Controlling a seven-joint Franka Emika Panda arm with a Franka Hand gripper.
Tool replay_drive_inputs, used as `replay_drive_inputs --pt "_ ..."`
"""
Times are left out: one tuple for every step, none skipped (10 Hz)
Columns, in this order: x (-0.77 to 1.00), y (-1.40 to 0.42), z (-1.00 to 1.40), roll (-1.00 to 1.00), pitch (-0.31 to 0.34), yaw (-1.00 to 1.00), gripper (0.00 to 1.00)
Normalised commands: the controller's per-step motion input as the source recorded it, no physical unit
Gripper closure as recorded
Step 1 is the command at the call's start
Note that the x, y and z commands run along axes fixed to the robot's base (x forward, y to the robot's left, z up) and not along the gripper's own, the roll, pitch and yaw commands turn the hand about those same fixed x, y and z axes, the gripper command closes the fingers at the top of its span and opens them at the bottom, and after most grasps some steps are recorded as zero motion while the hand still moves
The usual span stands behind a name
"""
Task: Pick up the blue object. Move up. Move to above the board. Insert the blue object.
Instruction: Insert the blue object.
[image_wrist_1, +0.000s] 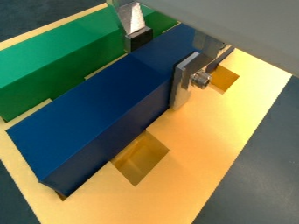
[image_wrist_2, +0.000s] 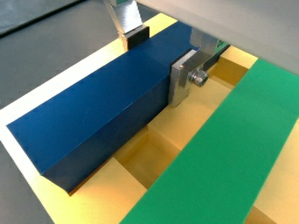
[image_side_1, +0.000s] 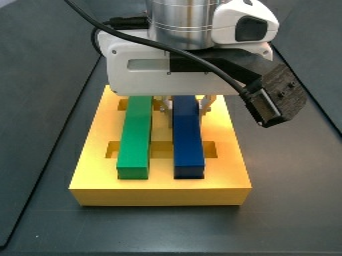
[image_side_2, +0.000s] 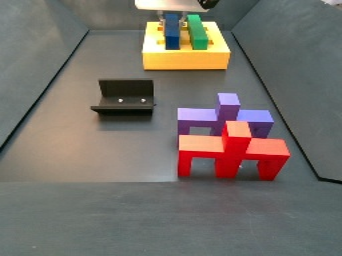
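The blue object is a long dark-blue bar lying lengthwise in the yellow-orange board, beside the green bar. My gripper straddles the bar near one end, with one silver finger against each long side, so it is shut on it. Both wrist views show this; in a wrist view the blue bar lies between the green bar and the board's edge. In a side view the gripper stands over the blue bar, to the right of the green bar, on the board.
In a side view the board sits at the far end of the dark floor under the gripper. The dark fixture stands mid-left. A purple-and-red block piece stands at the near right. Rectangular cut-outs open in the board beside the bar.
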Motion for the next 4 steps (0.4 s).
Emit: replay_drive_inputs --pt "0.0 0.0 -0.05 -0.06 -0.069 0.0 1.0" --pt "0.0 0.0 0.0 -0.02 -0.006 0.0 1.0" --pt "0.0 0.0 0.0 -0.01 -0.003 0.0 1.0" --pt "0.0 0.0 0.0 0.0 0.0 0.0 1.0"
